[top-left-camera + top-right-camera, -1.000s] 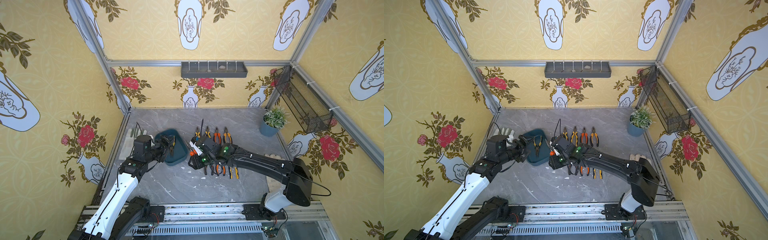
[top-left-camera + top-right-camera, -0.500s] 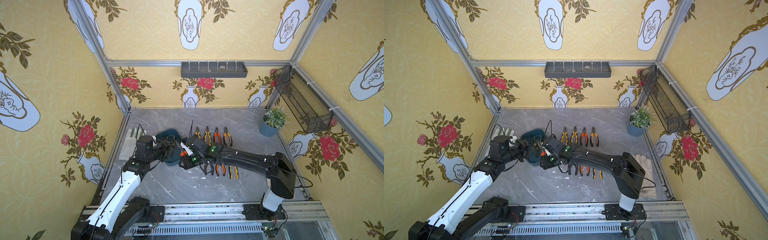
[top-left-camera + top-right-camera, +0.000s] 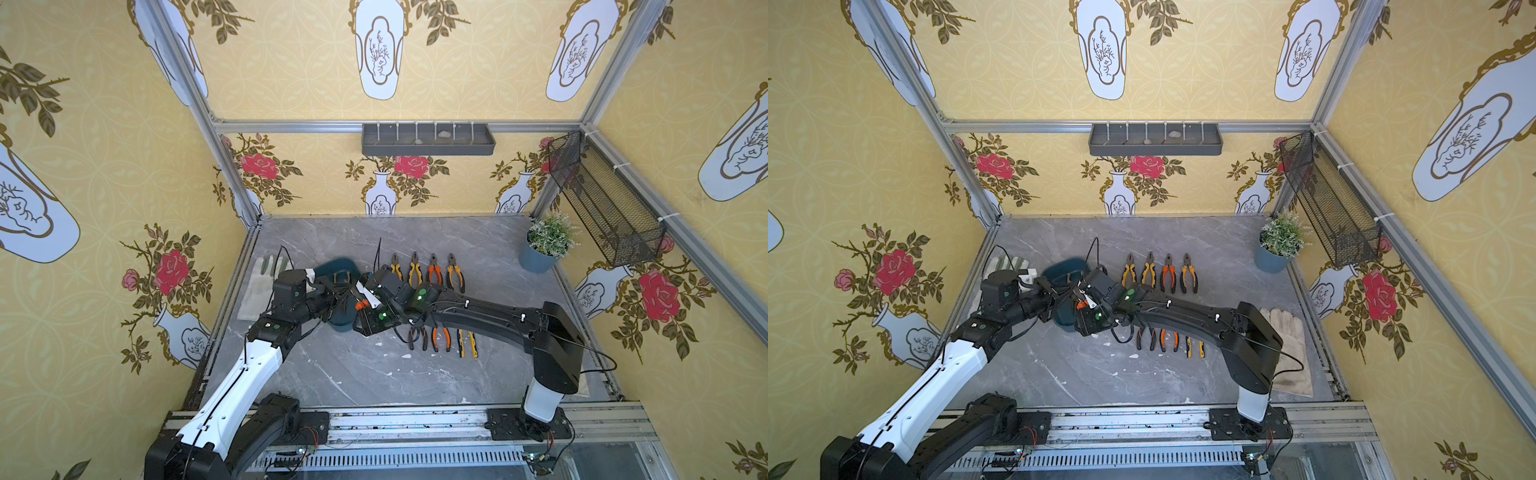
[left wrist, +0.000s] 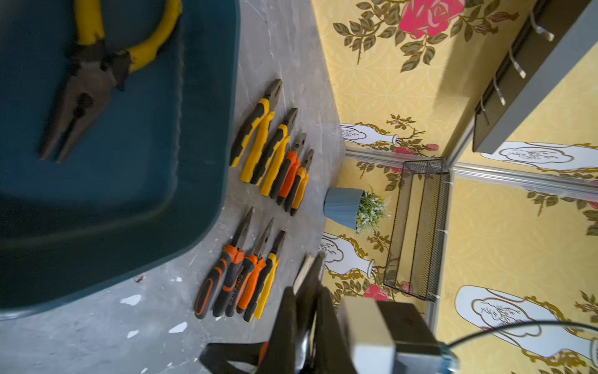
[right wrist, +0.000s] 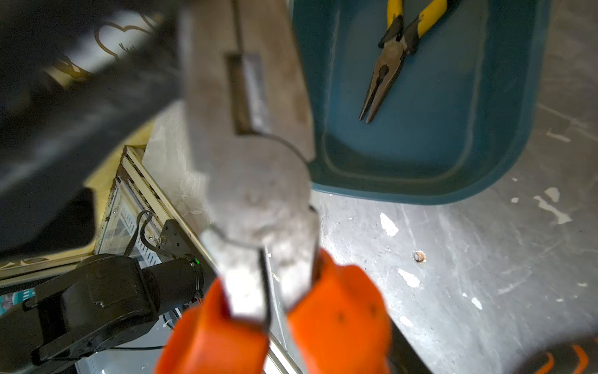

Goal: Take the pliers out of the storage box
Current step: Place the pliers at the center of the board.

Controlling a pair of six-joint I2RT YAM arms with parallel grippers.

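The left gripper (image 4: 305, 280), its jaws standing wide a second ago, is now pinching them shut on the metal nose of the orange pliers (image 5: 259, 194). The right gripper (image 3: 367, 303), having swung in from farther right, is holding those pliers at the right edge of the box (image 3: 337, 266). The right jaws are clamping the orange handles, so both arms are gripping the one tool. In both top views the two grippers are meeting over the box's right rim. The right wrist view is showing the tool's pivot close and blurred, with the box's near end just past it.

Inside the box one pair of yellow pliers (image 5: 390, 61) is lying flat on the bottom, its long nose pointing toward the box's near end.

Right of the box, seven more pliers are lying on the counter (image 3: 353, 374) in two rows. The far row (image 3: 428, 272) is holding four, noses pointing away from the robot, the two yellow-handled ones nearer the box and the two orange-handled ones beyond. The near row (image 3: 441, 337) is holding three, two orange nearer the box and one yellow beyond; the right arm is covering their noses in the top views. Left of the box a pale glove (image 3: 262, 282) is lying flat, and well to the box's far right a blue pot (image 3: 536, 262) is standing.
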